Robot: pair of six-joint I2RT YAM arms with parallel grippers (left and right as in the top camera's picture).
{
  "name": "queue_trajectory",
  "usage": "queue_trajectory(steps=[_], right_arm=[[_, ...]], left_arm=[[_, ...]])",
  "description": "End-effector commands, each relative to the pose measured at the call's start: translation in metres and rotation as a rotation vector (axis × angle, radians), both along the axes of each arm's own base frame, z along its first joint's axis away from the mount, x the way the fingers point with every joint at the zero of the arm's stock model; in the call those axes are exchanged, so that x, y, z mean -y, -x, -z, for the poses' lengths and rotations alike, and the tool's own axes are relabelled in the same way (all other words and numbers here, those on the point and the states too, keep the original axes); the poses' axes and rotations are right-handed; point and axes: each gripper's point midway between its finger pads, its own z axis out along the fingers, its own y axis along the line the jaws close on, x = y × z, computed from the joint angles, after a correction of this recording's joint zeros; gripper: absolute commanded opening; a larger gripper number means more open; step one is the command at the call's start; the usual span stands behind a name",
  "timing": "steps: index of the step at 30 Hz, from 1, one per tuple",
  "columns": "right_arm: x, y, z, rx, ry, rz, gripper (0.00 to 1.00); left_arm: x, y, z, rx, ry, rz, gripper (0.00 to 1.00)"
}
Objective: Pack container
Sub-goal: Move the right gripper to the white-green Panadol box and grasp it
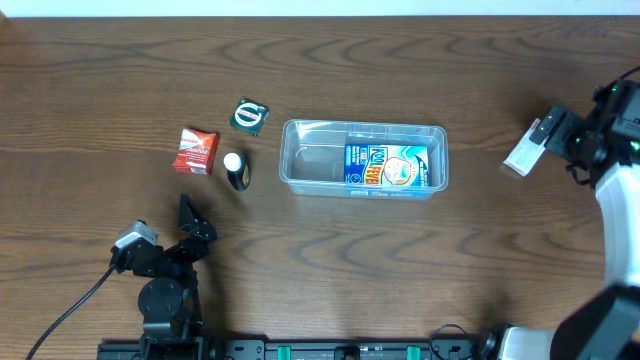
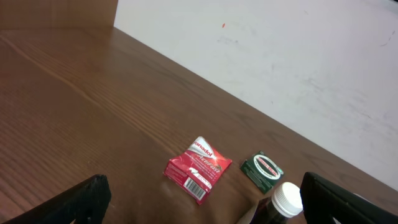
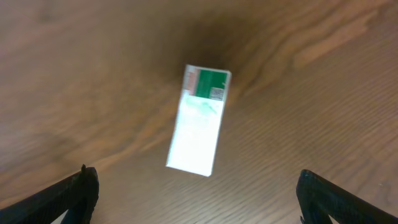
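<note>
The clear plastic container (image 1: pixel 300 160) sits mid-table and holds a blue and white box (image 1: pixel 386 166) in its right half. A red packet (image 1: pixel 195 150), a green square packet (image 1: pixel 248 116) and a dark bottle with a white cap (image 1: pixel 236 171) lie left of it. They also show in the left wrist view: the red packet (image 2: pixel 197 169), the green packet (image 2: pixel 262 170) and the bottle (image 2: pixel 281 205). My left gripper (image 1: pixel 192 226) (image 2: pixel 202 208) is open and empty, near the front of the table. My right gripper (image 1: pixel 557 132) (image 3: pixel 199 199) is open above a white and green box (image 1: pixel 523 157) (image 3: pixel 199 121).
The white and green box lies flat on the wooden table at the far right, apart from the container. The table's far edge meets a white wall in the left wrist view.
</note>
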Motion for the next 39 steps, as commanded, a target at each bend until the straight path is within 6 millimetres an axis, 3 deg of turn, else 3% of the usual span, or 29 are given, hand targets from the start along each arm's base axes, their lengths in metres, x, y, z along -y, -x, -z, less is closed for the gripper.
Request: queue_trajectory(steps=[1,7,20,28,39], right_arm=[[0.009,-0.009,0.021,-0.042,0.019,-0.011,0.99],[0.013,-0.011,0.057,-0.142,-0.023,0.030,0.97],[0.015,-0.046,0.060,-0.371,-0.144,-0.008,0.96],[0.005,-0.044,0.089,-0.470,-0.213,-0.026,0.96],[-0.018,-0.056,0.097,-0.467,-0.170,-0.149,0.91]], left_arm=[[0.000,0.000,0.015,-0.038,-0.013,-0.002,0.98],[0.000,0.000,0.015,-0.038,-0.013,-0.002,0.98],[0.000,0.000,0.015,-0.038,-0.013,-0.002,0.98],[0.000,0.000,0.015,-0.038,-0.013,-0.002,0.98],[0.000,0.000,0.015,-0.038,-0.013,-0.002,0.98]])
